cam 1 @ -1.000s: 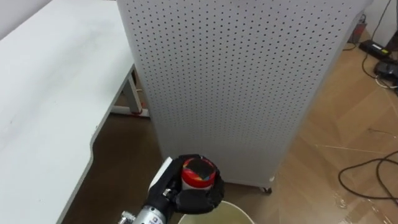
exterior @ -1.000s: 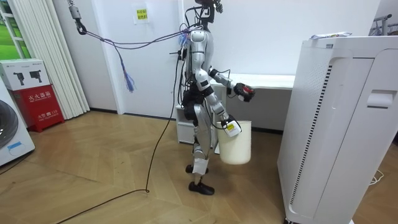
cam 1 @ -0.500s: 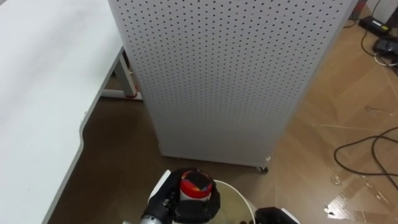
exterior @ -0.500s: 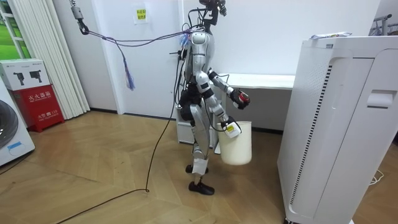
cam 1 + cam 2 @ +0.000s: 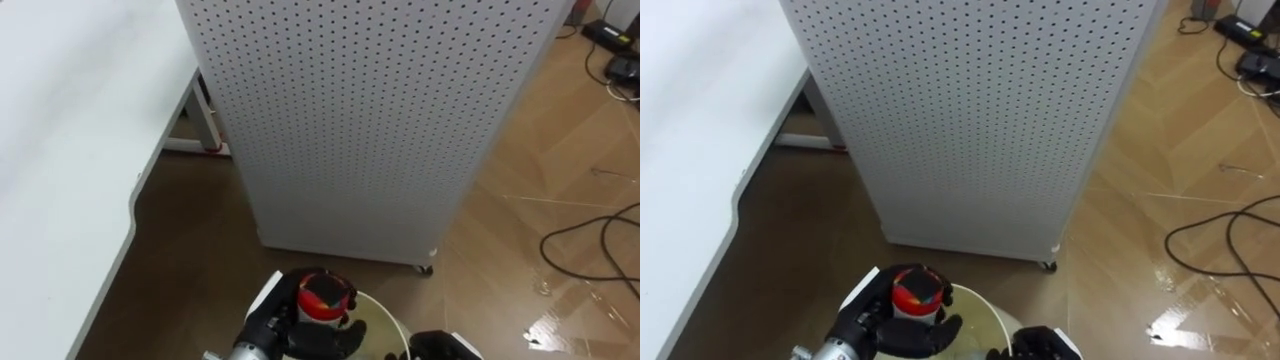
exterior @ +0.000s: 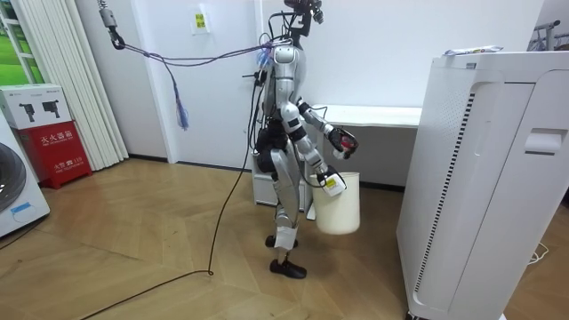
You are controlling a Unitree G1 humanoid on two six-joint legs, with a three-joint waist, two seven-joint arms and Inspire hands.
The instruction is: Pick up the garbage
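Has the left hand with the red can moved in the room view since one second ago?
Yes. The left hand with the can has dropped lower against the table edge, towards the bucket.

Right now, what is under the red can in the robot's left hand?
The left hand, curled round the red can, holds it over the white bucket, whose pale rim and some inner wall show. The hand covers the bucket's bottom, so its contents cannot be seen.

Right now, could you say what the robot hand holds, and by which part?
The left robot hand grips a red round container by its sides; the right robot hand is at the rim of a white plastic bucket.
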